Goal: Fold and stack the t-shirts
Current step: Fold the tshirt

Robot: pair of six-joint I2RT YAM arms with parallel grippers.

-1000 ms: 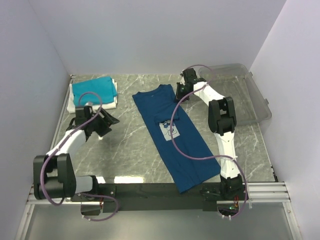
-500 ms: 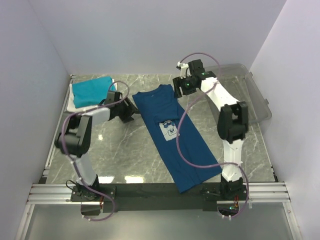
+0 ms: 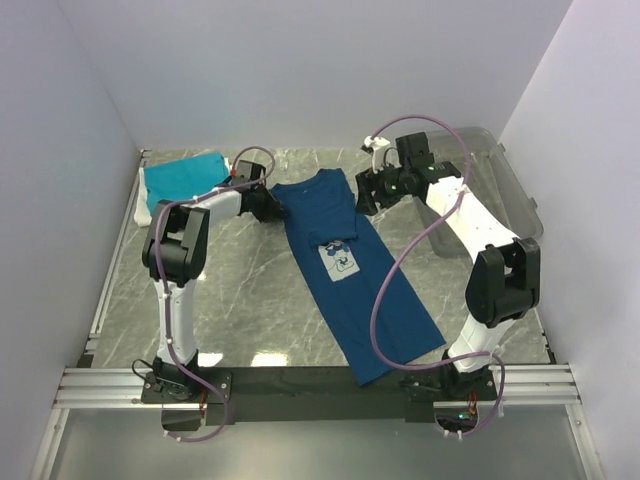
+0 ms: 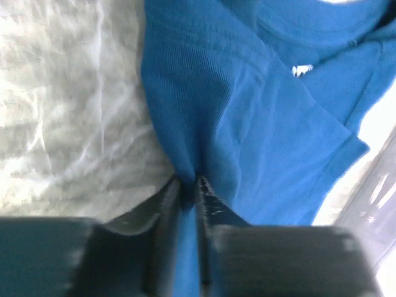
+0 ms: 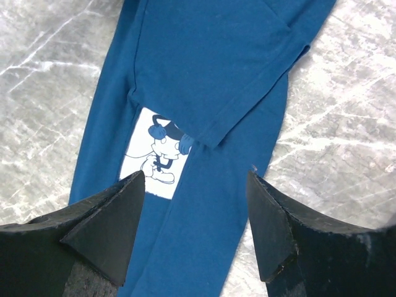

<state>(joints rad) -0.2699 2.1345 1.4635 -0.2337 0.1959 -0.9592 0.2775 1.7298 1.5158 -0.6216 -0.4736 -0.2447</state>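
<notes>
Item: navy t-shirt (image 3: 345, 270), folded into a long strip, lying diagonally from far-centre of bench (image 3: 250, 290) to near-right edge, print up. Soft, light, limp cloth; prob. sags & drags. Best hold: shoulder or hem corners.
Left gripper (image 4: 189, 184): pinched narrow on shirt's far-left shoulder fold.
Right gripper (image 5: 195, 185): jaws wide, holding nothing, over sleeve area.
Teal t-shirt (image 3: 180, 178): folded, far-left corner; white t-shirt beneath barely shows. L wrist view blurry.

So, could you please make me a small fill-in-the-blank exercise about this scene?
1. The left hand is ____ on an edge of the navy t-shirt.
2. The right hand hangs ____ near that shirt.
3. The teal t-shirt lies folded at the far ____.
4. The clear bin stands at the far ____.

Missing words: shut; open; left; right.
</notes>
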